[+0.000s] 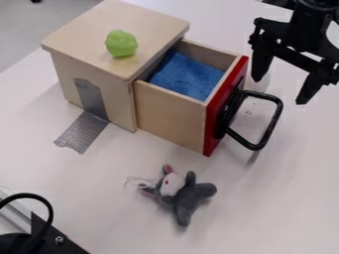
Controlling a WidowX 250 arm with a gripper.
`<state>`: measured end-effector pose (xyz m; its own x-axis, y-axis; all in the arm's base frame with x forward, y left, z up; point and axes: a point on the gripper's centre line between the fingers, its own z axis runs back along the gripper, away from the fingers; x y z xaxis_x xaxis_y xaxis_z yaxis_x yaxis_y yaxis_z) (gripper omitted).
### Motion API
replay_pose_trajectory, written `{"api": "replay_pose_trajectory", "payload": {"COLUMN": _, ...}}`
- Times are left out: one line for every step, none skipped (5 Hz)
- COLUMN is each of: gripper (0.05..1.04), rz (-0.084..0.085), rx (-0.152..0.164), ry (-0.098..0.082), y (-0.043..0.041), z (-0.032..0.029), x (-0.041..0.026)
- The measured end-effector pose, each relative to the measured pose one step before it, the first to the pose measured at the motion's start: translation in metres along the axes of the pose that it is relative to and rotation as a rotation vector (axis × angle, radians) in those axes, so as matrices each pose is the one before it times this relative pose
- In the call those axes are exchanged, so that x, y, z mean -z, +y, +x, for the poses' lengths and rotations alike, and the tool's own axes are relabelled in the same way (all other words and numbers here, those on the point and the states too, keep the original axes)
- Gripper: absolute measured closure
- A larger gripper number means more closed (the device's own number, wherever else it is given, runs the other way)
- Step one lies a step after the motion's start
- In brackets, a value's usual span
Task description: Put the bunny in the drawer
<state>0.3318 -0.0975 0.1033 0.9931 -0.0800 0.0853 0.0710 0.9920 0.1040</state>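
The grey plush bunny [189, 197], with a white face and a pink ear, lies on the table in front of the wooden box. The drawer [173, 118] is pulled out to the right of its box, its red front and black handle facing right, and a blue cloth lies inside. At the upper right hangs the black gripper [281, 85], to the right of the drawer's red front and well away from the bunny. Its two fingers are spread wide with nothing between them.
On top of the wooden box [99, 22] sits a light green object [121, 43]. Grey tape [84, 130] fixes the box to the white table [265, 198]. Black equipment with a cable [49, 240] occupies the lower left corner. The black handle [270, 124] juts out to the right.
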Motion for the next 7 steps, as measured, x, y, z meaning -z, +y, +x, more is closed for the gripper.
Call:
{"api": "replay_pose_trajectory", "payload": {"gripper": 0.083, "rz": 0.0101, "rx": 0.0066, "ry": 0.0381, "y": -0.00091, "z": -0.00461, "x": 0.01241}}
{"api": "replay_pose_trajectory", "payload": {"gripper": 0.084, "rz": 0.0144, "rx": -0.0165, "ry": 0.0307, "y": 0.00094, "z": -0.02761, "x": 0.00212}}
{"api": "replay_pose_trajectory", "payload": {"gripper": 0.084, "rz": -0.0273, "rx": 0.0154, "ry": -0.0210, "y": -0.00812, "z": -0.03345, "x": -0.00954}}
{"api": "replay_pose_trajectory", "payload": {"gripper": 0.084, "rz": -0.0085, "rx": 0.0158, "ry": 0.0124, "y": -0.00211, "z": -0.03158, "x": 0.01043}}
{"api": "replay_pose_trajectory", "payload": {"gripper": 0.084, "rz": 0.0310, "rx": 0.0075, "ry": 0.0496, "y": 0.00748, "z": -0.02849, "x": 0.03643}}
{"api": "replay_pose_trajectory", "payload": {"gripper": 0.084, "rz": 0.0231, "rx": -0.0320, "ry": 0.0262, "y": 0.02217, "z": -0.00961, "x": 0.02374}}
{"api": "replay_pose_trajectory", "payload": {"gripper": 0.084, "rz": 0.0068, "rx": -0.0375, "ry": 0.0135, "y": 0.02148, "z": -0.00334, "x": 0.00597}}
